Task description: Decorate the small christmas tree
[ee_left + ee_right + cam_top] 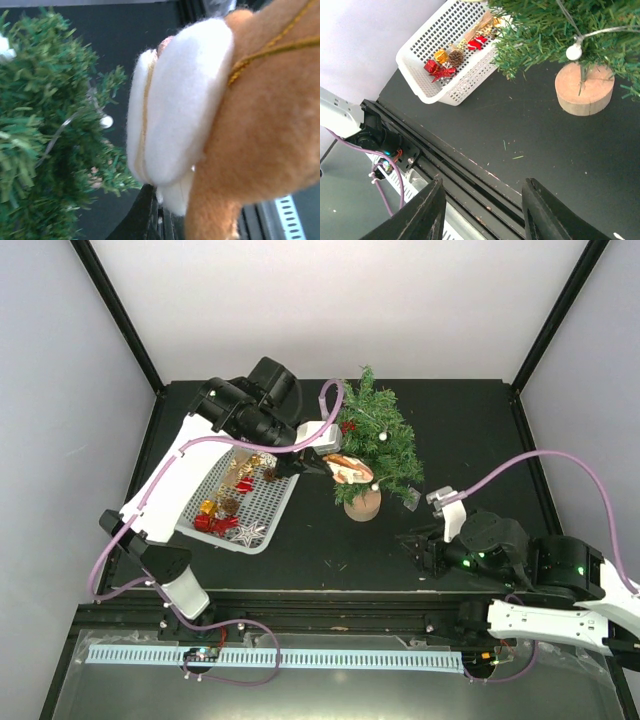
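The small christmas tree [378, 438] stands on its round wooden base [362, 504] at mid-table. It carries white baubles and a red ornament [348, 426]. My left gripper [316, 464] is shut on a brown and white plush ornament [347, 470] and holds it against the tree's left side. In the left wrist view the plush ornament [200, 115] with its gold cord [270, 50] fills the frame, and the tree [45, 150] is just left of it. My right gripper [420, 545] is open and empty, low near the front edge, right of the tree base [584, 90].
A white mesh basket [215, 539] lies left of the tree and holds red, gold and silver ornaments and a pine cone; it also shows in the right wrist view [470, 80]. A black rail [470, 170] runs along the table's front edge.
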`<act>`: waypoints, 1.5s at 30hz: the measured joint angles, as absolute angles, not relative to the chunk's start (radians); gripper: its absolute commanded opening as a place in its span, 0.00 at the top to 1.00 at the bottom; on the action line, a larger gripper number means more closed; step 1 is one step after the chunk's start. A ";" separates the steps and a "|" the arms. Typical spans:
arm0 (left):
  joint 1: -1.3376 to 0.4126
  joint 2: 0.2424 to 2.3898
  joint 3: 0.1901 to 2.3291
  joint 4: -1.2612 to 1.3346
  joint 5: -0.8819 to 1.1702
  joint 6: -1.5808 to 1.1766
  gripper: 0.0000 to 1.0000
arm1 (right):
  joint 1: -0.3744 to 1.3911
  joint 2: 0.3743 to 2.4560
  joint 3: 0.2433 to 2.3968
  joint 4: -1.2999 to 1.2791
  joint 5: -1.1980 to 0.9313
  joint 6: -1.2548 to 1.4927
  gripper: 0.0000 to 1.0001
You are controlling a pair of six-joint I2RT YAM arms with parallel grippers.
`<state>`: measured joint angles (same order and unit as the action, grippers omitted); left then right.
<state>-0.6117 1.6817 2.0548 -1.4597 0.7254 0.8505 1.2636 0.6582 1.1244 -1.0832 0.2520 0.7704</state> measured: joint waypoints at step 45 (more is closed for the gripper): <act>-0.710 1.568 1.875 -1.531 0.989 0.862 0.98 | 1.266 0.979 1.371 -0.870 0.157 0.356 0.89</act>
<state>-0.7097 1.5681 1.8748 -1.5314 0.9886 0.8623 1.2663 0.9794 1.3712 -0.8696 0.1570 0.3565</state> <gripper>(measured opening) 0.027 0.336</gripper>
